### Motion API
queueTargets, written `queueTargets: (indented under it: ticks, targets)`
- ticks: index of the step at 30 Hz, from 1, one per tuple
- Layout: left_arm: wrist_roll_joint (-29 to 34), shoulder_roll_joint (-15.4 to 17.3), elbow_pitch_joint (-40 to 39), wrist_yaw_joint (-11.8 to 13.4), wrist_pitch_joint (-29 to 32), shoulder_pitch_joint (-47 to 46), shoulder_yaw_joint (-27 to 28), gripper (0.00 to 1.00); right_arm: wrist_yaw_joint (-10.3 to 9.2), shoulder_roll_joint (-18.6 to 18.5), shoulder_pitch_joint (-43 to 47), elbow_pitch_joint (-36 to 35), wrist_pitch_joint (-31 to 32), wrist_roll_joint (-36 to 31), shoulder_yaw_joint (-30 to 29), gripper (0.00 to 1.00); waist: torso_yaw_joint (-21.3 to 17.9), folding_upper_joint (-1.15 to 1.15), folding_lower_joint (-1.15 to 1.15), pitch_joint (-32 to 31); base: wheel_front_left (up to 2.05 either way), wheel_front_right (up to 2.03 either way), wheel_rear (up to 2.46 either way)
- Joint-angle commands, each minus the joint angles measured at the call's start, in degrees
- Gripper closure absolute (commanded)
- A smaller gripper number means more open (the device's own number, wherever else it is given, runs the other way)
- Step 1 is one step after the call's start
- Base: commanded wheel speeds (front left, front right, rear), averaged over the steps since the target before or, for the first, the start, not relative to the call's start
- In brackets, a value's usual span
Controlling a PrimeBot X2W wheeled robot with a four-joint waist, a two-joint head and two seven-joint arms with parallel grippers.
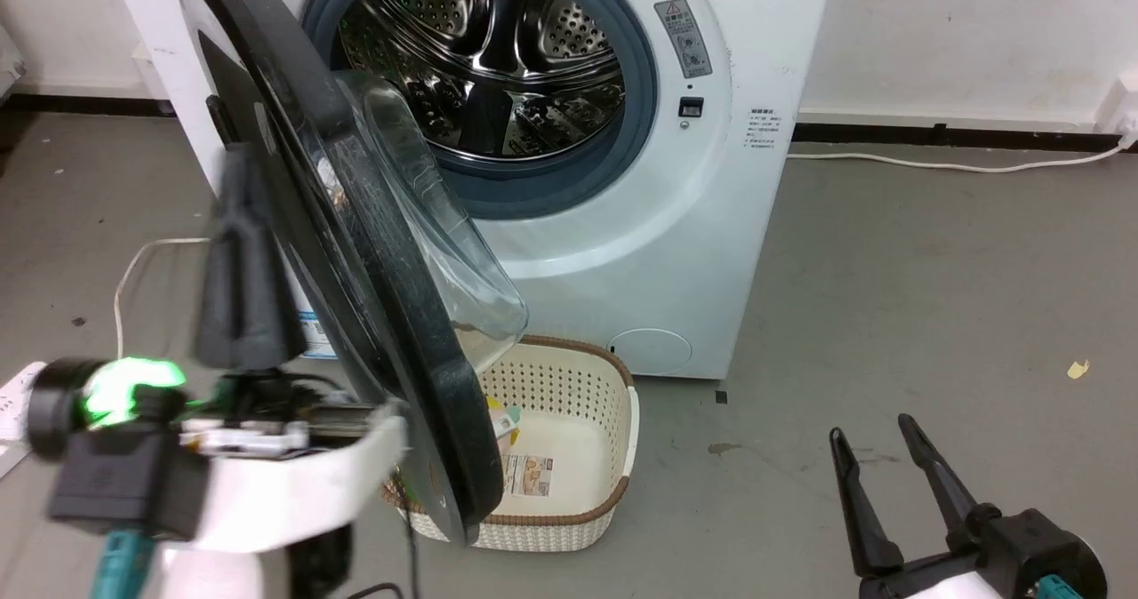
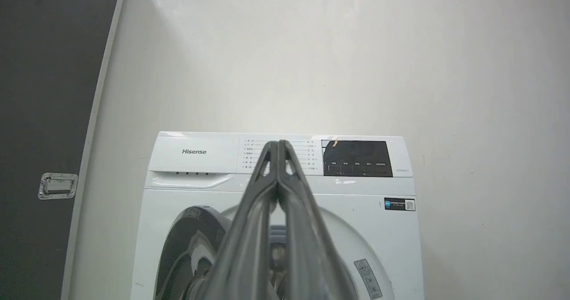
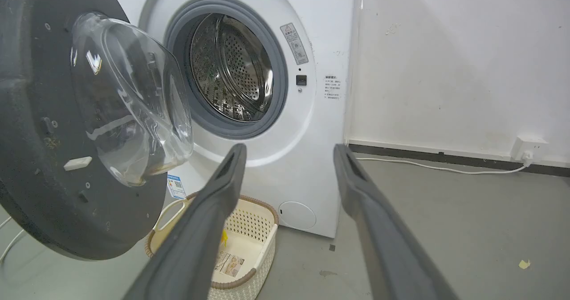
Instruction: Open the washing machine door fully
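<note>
Washing machine door point(image 1: 382, 315) stands swung out on its left hinge, near cream basket point(image 1: 578, 381) on grey floor point(image 1: 933, 297). White wall point(image 1: 933, 30) behind. Left gripper point(image 2: 278, 146) clenched, empty. Right gripper point(image 1: 871, 428) spread, empty.

White forearm point(image 1: 267, 501), dark jaws (teal trim point(image 1: 123, 565))

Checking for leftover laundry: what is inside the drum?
Shiny perforated steel walls show inside the drum, with no clothes in the visible part. The open door and its glass bowl cover the lower left.
</note>
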Motion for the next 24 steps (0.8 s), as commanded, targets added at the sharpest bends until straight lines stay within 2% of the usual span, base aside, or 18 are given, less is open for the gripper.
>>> queueTargets:
  ticks: [1, 4, 7, 13, 14, 17, 24]
  targets:
    - [0.8, 0.2, -0.6, -0.6, 1.2, -0.7, -1.3, 1.0, 0.05, 0.3, -0.7, 0.2, -0.2, 0.6, 0.4, 0.0, -0.2, 0.0, 0.0, 0.0, 0.0, 0.0, 0.0]
    - [1.5, 0.2, -1.1, -1.6, 5.4, -0.7, -4.9, 1.0, 0.05, 0.3, -0.9, 0.2, -0.2, 1.1, 0.8, 0.0, -0.4, 0.0, 0.0, 0.1, 0.0, 0.0, 0.0]
    - [-0.8, 0.0, -0.4, -2.4, 7.7, 0.5, -8.7, 1.0, 0.05, 0.3, -1.1, -0.2, -0.2, 1.6, 1.1, 0.0, -0.8, 0.0, 0.0, 0.4, 0.0, 0.0, 0.0]
    - [-4.0, -0.1, 6.3, -3.4, 10.5, 4.6, -16.0, 1.0, 0.05, 0.3, -1.2, -0.5, -0.2, 1.9, 1.1, 0.0, -0.9, 0.0, 0.0, 0.8, 0.0, 0.0, 0.0]
    - [-4.2, -0.2, 11.2, -2.9, 11.0, 5.8, -18.4, 1.0, 0.05, 0.3, -1.2, -0.4, -0.2, 1.9, 1.3, 0.0, -0.9, 0.0, 0.0, 1.0, 0.0, 0.0, 0.0]
    - [-4.4, -0.2, 17.1, -1.7, 10.8, 6.8, -19.4, 1.0, 0.05, 0.3, -1.3, -0.4, -0.2, 2.0, 1.5, 0.0, -0.9, 0.0, 0.0, 1.2, 0.0, 0.0, 0.0]
    - [-5.0, 0.0, 27.1, 0.8, 7.7, 6.3, -18.0, 1.0, 0.05, 0.3, -1.4, -0.3, -0.2, 2.2, 2.0, 0.0, -0.4, 0.0, 0.0, 1.8, 0.0, 0.0, 0.0]
